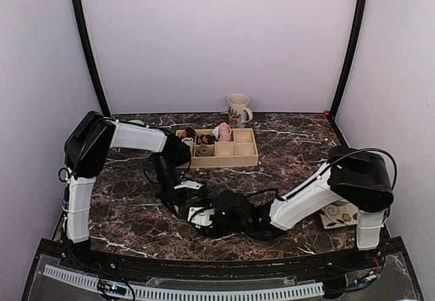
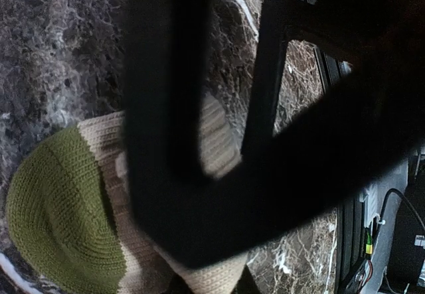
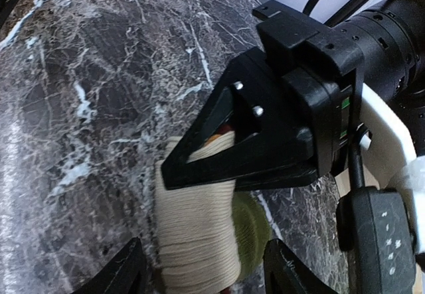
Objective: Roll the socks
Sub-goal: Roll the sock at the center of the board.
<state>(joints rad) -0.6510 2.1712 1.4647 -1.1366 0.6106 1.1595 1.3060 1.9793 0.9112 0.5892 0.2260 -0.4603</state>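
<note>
One mug, one tray beyond sock

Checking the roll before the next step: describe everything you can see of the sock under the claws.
The sock is a cream ribbed knit with an olive-green patch, soft and bunched into a loose bundle on the marble table. A hint of red shows at the pinched end. The left claw is shut on that end; the right claw straddles it, open, not clearly touching.
</note>
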